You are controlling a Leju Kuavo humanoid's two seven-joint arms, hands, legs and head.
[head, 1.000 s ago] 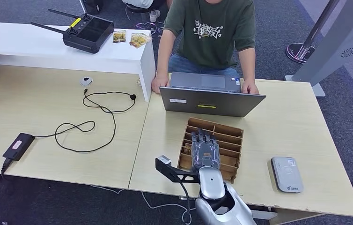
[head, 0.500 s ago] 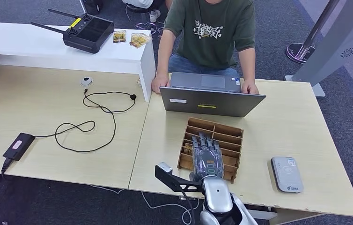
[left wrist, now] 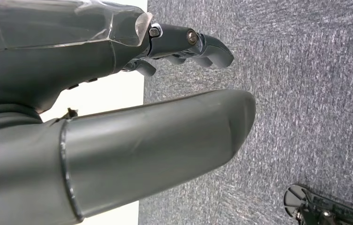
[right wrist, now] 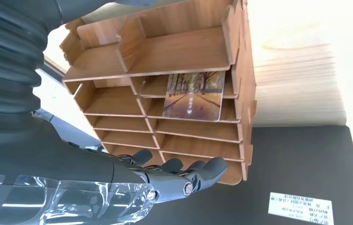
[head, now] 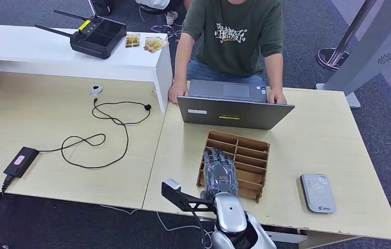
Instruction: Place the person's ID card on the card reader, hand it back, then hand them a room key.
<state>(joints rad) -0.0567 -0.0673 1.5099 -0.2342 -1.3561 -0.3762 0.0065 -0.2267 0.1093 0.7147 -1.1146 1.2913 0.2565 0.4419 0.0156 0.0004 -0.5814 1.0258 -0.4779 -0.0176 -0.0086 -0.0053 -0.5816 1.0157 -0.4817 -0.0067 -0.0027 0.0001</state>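
While the right hand hovers over the brown slotted wooden rack, fingers loosely extended & empty, the tree-print room key card sits in a rack slot, ungrasped. White-grey card reader lies bare on table; key handover looks left. Left hand hangs empty w/ fingers apart.

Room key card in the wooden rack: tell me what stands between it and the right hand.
Nothing visible. The card leans in an open slot of the rack; the right hand hovers over the rack, fingers apart and empty.
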